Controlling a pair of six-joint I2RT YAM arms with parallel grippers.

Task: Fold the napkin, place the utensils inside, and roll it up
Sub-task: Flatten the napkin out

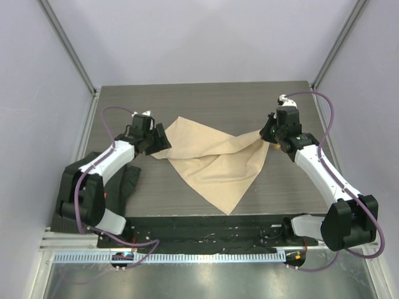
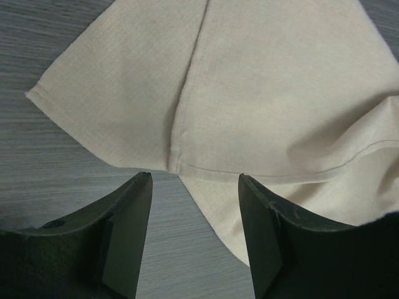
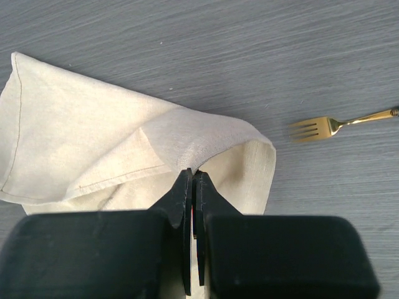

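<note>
Grey wood-grain table, with the beige napkin rumpled at its middle.
Right fingers pinch shut on a folded edge and left fingers gape empty beside the opposite corner, both arms reaching inward, wrists low. A one-sided pull could drag and bunch the cloth, or slip the thin pinch. The fork lies nearby.

Left arm: elbow folded low, forearm reached forward and inward. Left gripper: jaws stood wide apart. Right arm: forearm stretched forward and inward. Right gripper: jaws pressed together on a fold of the napkin.
</note>
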